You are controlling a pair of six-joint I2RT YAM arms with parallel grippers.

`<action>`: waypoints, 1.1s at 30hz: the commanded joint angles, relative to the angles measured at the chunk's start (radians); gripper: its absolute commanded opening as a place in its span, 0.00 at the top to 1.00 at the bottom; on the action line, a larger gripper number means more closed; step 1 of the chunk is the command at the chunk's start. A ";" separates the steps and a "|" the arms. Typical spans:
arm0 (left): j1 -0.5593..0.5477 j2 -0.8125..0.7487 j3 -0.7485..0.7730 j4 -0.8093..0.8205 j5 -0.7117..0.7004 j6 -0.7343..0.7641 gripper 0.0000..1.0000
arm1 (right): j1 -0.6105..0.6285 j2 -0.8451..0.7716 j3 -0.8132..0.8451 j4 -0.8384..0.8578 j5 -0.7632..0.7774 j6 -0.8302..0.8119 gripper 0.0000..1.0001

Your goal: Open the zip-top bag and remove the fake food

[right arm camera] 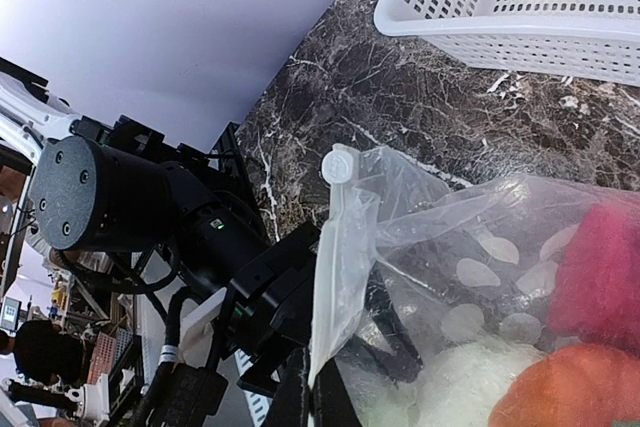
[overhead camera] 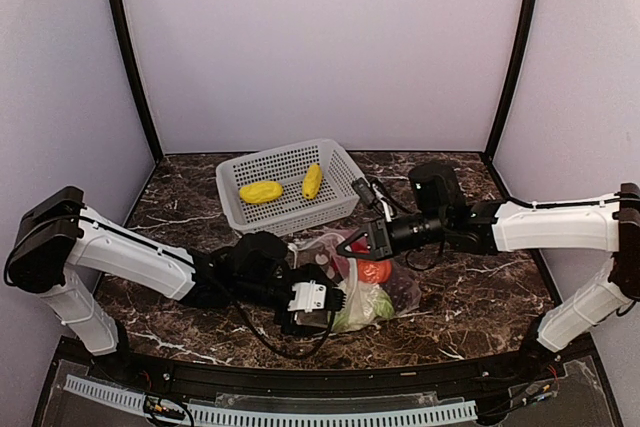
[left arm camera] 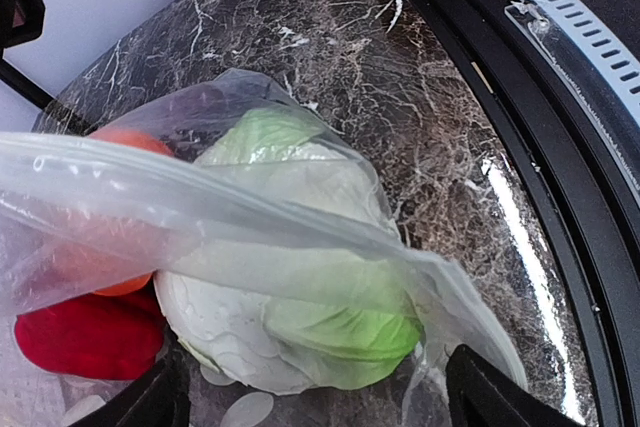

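basket point(overhead camera: 295, 217): two yellow pieces point(overhead camera: 261, 191) | zip-top bag point(left arm camera: 250, 217): leafy piece point(left arm camera: 300, 292), red piece point(left arm camera: 85, 337), orange piece point(right arm camera: 570, 392)

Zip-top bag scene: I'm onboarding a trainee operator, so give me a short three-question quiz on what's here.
1. True or false: the white basket holds two yellow pieces.
2. The right hand is: A open above the basket; B shut on an edge of the zip-top bag; C holding a yellow piece.
3. Fill in: the green-white leafy piece lies ___ the bag.
Key: 1 true; 2 B; 3 inside.
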 commanded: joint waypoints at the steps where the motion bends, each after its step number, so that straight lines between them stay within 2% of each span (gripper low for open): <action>1: -0.023 0.008 -0.008 0.027 -0.033 0.057 0.11 | 0.015 0.017 -0.013 0.059 0.012 0.018 1.00; 6: -0.025 0.065 -0.006 0.107 -0.088 0.057 0.10 | 0.021 0.019 -0.033 0.069 0.023 0.030 1.00; 14: -0.025 0.156 0.004 0.170 -0.090 0.090 0.11 | 0.024 0.023 -0.068 0.084 0.024 0.044 1.00; 18: -0.025 0.188 0.018 0.176 -0.103 0.096 0.18 | 0.026 0.029 -0.081 0.087 0.024 0.049 1.00; 20: -0.025 0.193 0.020 0.183 -0.110 0.089 0.24 | 0.026 0.034 -0.088 0.090 0.022 0.050 1.00; 24: -0.025 0.176 -0.007 0.249 -0.129 0.052 0.48 | 0.027 0.031 -0.101 0.090 0.019 0.055 1.00; 29: -0.024 0.131 -0.038 0.274 -0.152 -0.004 0.72 | 0.026 0.000 -0.100 0.047 0.038 0.038 1.00; 32: -0.024 0.111 -0.055 0.266 -0.171 -0.041 0.90 | 0.026 -0.022 -0.098 0.017 0.049 0.024 1.00; 33: -0.024 0.107 -0.059 0.265 -0.177 -0.055 0.92 | 0.025 -0.029 -0.100 0.007 0.053 0.020 1.00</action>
